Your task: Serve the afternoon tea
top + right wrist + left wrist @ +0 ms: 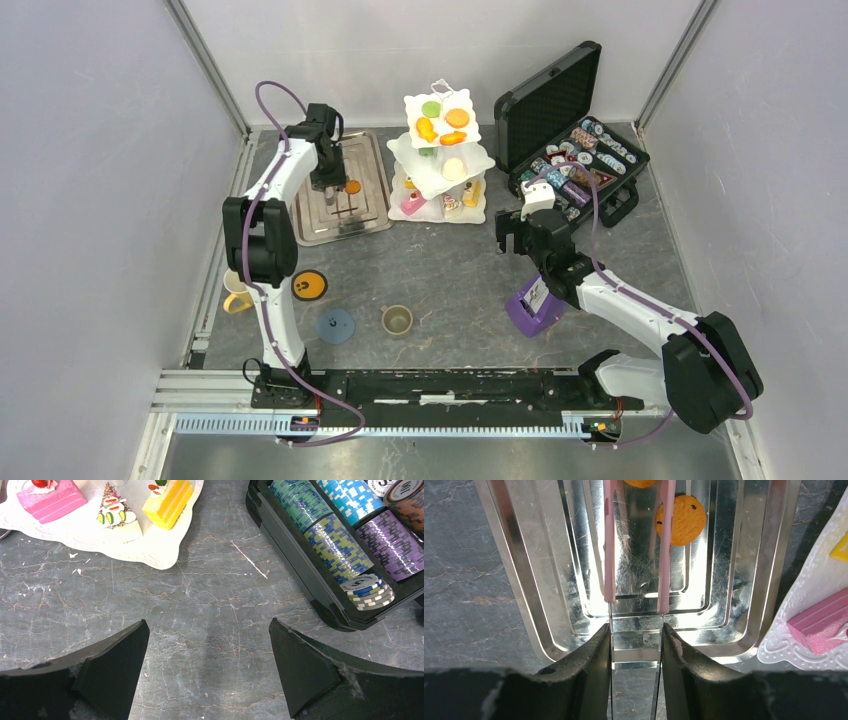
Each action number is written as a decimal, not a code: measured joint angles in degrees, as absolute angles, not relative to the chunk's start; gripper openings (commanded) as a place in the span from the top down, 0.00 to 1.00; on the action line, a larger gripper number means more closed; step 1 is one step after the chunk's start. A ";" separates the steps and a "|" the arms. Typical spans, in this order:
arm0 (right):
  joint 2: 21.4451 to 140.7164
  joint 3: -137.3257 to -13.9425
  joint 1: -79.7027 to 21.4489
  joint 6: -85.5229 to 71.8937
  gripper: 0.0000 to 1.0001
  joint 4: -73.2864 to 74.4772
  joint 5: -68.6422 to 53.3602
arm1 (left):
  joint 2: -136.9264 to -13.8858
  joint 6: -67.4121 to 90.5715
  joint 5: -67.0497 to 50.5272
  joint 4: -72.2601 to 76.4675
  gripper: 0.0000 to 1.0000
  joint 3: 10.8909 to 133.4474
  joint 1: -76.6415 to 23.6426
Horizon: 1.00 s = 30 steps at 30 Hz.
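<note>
My left gripper (636, 630) is shut on metal tongs (636, 652) with pink tips (609, 555), held over the silver tray (549, 580). An orange cookie with dark dots (680, 520) lies on the tray just right of the right tip. A second orange piece (640, 482) shows between the tips at the top edge. The white three-tier stand (440, 160) with pastries is right of the tray. My right gripper (209, 630) hangs open over bare table between the stand's bottom plate (165, 555) and the chip case. A pink cake (50, 500) and a yellow cake (167, 502) sit on that plate.
A black case of poker chips (580, 150) stands open at the back right. A purple card holder (533, 303) sits near the right arm. A yellow mug (237, 295), an orange coaster (310, 285), a blue coaster (335, 326) and an olive cup (397, 320) stand at the front left.
</note>
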<state>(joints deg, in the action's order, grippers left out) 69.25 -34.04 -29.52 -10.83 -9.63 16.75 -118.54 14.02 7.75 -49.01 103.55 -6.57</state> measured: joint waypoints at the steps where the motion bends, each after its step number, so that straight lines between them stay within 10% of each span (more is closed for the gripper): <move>1: 69.23 -34.04 -29.52 -10.83 0.02 -9.63 16.75 | -118.45 14.02 7.97 -49.15 0.67 103.55 -6.57; 30: 68.40 -34.04 -29.52 -10.72 0.02 -9.54 17.19 | -99.13 14.20 -10.66 -47.86 0.66 119.07 -20.01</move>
